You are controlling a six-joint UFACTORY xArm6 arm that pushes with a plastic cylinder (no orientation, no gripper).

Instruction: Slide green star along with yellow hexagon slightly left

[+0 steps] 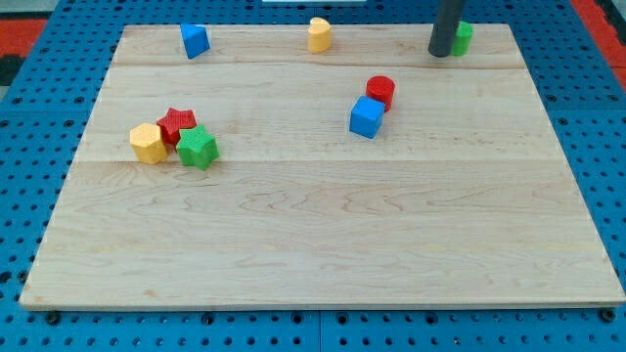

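The green star block [197,148] lies touching the red star block [176,124], the yellow hexagon block [148,143] just at its left. My tip [440,54], a bare rod holding nothing, stands far to the right, probably not yet approaching.

On the view's left of the wooden board, the green star [197,148] lies flat just right of the yellow hexagon [148,143], both pressed close below a red star, the pair nearly touching.
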